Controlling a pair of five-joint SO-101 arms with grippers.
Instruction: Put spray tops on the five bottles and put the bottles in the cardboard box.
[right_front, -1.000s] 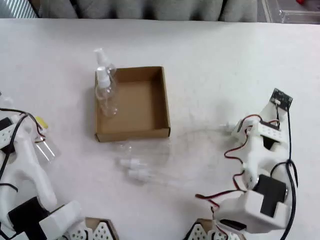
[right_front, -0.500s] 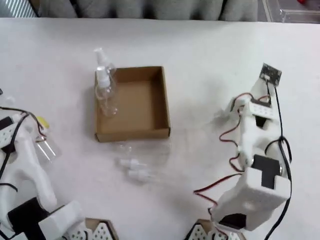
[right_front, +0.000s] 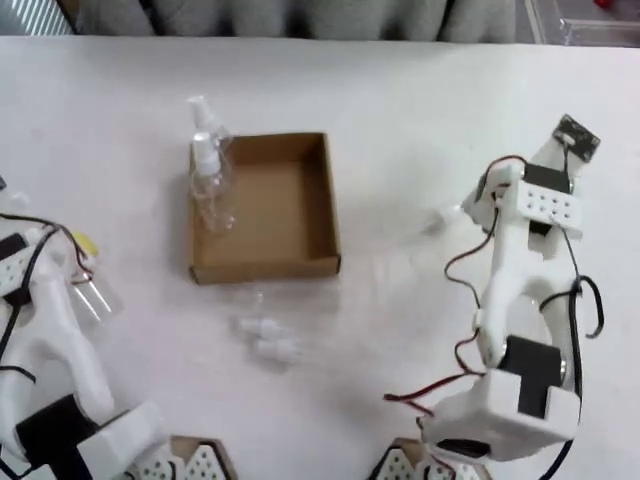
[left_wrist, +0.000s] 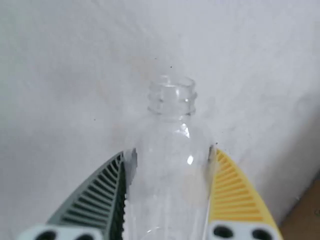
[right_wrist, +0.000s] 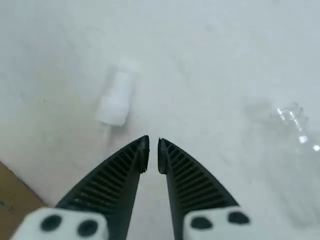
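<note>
- An uncapped bottle (left_wrist: 172, 150) is clamped between the fingers of the left hand (left_wrist: 171, 156), near the left edge of the bench (right_front: 400, 90). Its base is cut off.
- Two capped bottles (right_front: 210, 185) stand at the left wall of the box (right_front: 265, 268); I cannot tell whether they are inside or outside it.
- Loose spray tops (right_front: 266, 337) lie just in front of the box.
- The right hand (right_wrist: 152, 150), its fingers almost together and empty, hangs near a lying spray top (right_wrist: 116, 102) to the right of the box. A clear bottle (right_wrist: 295, 122) beside it is barely visible.
</note>
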